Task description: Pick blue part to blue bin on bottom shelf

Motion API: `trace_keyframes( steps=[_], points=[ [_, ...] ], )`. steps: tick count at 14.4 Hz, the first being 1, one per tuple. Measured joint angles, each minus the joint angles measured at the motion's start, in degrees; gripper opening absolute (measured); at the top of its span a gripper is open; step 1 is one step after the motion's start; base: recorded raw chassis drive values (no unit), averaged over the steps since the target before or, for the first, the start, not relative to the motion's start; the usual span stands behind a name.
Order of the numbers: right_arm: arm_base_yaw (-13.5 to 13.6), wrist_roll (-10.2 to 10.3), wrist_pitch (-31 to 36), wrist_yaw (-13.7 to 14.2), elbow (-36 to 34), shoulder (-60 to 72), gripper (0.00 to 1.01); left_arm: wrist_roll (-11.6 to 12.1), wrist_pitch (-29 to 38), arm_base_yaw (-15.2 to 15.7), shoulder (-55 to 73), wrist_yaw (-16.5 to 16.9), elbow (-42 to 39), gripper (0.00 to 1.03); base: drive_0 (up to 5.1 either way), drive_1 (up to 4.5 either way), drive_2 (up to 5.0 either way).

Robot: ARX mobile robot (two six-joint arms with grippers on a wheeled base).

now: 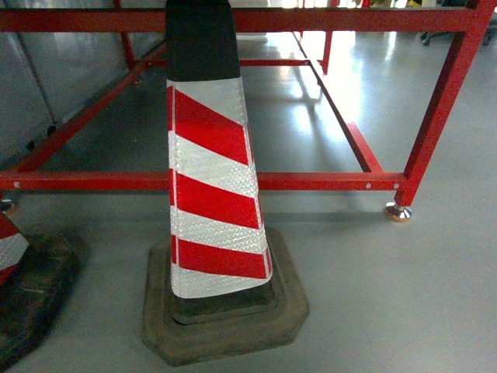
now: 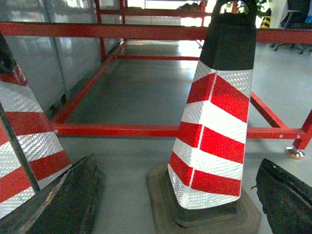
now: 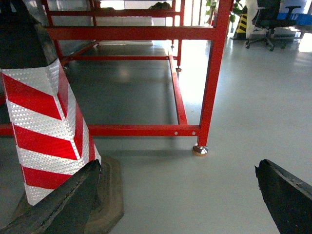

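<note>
The blue part, the blue bin and the bottom shelf are out of view in every frame. In the left wrist view my left gripper [image 2: 176,162] is open, its dark fingers [image 2: 68,200] spread wide on either side of a red-and-white traffic cone [image 2: 214,126] that stands a little ahead on the floor. My right gripper [image 3: 176,165] is open too, with only bare grey floor between its fingers [image 3: 285,195]. Neither gripper holds anything. The head view shows no gripper.
The traffic cone [image 1: 213,179] on its rubber base stands directly ahead. A second cone [image 1: 8,249] is at the left edge. Behind them runs a low red steel frame [image 1: 326,181] with a round foot [image 1: 398,211]. An office chair [image 3: 270,19] stands far right.
</note>
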Motion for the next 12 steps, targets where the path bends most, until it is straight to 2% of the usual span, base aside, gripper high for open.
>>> trace_keyframes(
  steps=[12],
  points=[
    [0.0,0.0,0.0,0.0,0.0,0.0,0.98,0.0,0.0,0.0,0.0,0.0,0.0,0.98,0.0,0.00,0.0]
  ],
)
